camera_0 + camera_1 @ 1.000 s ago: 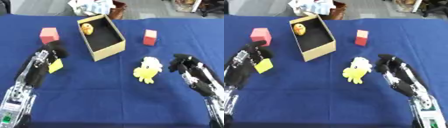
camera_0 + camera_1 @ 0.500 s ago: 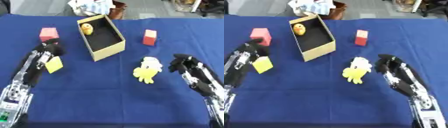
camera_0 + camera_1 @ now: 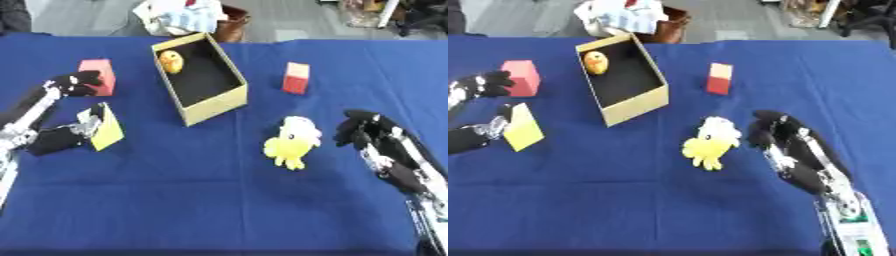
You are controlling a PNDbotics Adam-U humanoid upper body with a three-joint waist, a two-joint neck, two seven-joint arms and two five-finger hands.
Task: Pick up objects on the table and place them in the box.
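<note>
Left hand [image 3: 54, 117] pinches a yellow block [image 3: 103, 128] between thumb and fingers, left of the box [image 3: 214, 104] and well apart from it; the block could slip out on the carry, or clip the box wall. Right hand [image 3: 385, 148] idle, fingers relaxed, beside the yellow plush [image 3: 290, 144]. An orange item [image 3: 170, 60] is already in the box. Two red blocks [image 3: 96, 75] remain. No readable writing or brands anywhere.

Matt blue cloth [image 3: 219, 200] covers the table. Just beside the right hand [image 3: 785, 145], the yellow toy [image 3: 708, 141] looks soft (plush, perhaps). The box [image 3: 203, 78] beyond looks like plain matt cardboard, dark inside.
</note>
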